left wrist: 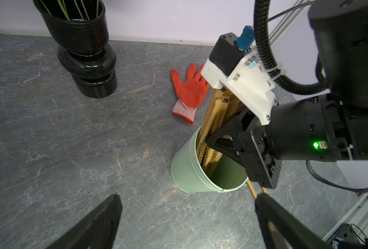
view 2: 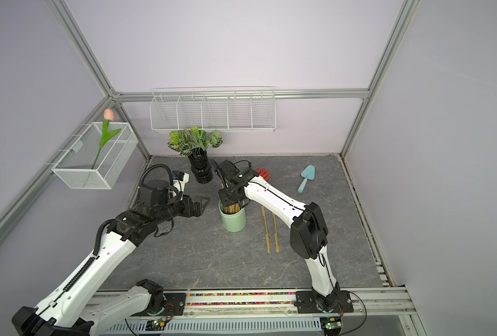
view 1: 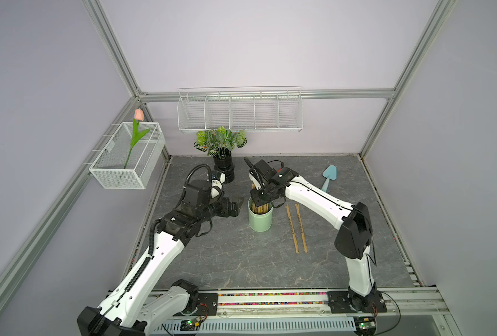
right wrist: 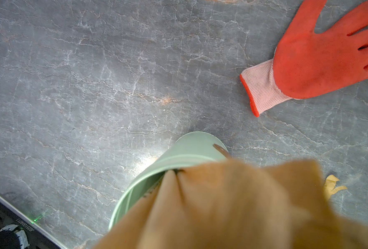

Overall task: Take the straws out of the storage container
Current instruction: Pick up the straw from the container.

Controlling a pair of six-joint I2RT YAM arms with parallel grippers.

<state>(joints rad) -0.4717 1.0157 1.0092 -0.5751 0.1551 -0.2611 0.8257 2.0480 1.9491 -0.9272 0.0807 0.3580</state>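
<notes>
- Tan paper-wrapped straws (left wrist: pixel 213 112) stand bunched in the mint-green storage container (left wrist: pixel 187 172). They lean toward its far side and stick out well above the rim.
- My right gripper (left wrist: pixel 216 143) hangs over the container with its fingers dipped into the mouth, right against the bundle. The jaws look narrow, but I cannot tell whether they have actually clamped a straw. In the right wrist view the bundle is only a tan blur close to the lens.
- My left gripper (view 1: pixel 235 203) hovers just beside the container on its left. Its jaws are spread wide with nothing between them, and it touches nothing.
- Two loose straws (view 1: pixel 292 229) lie flat on the grey stone-look table (view 1: pixel 227 261), near the container on its right, side by side and nearly parallel.
- A red glove (left wrist: pixel 190 90) lies flat behind the container.
- Further back I see a black vase (left wrist: pixel 86 58) on the left and a pale blue trowel (view 1: pixel 328 177) on the right.
</notes>
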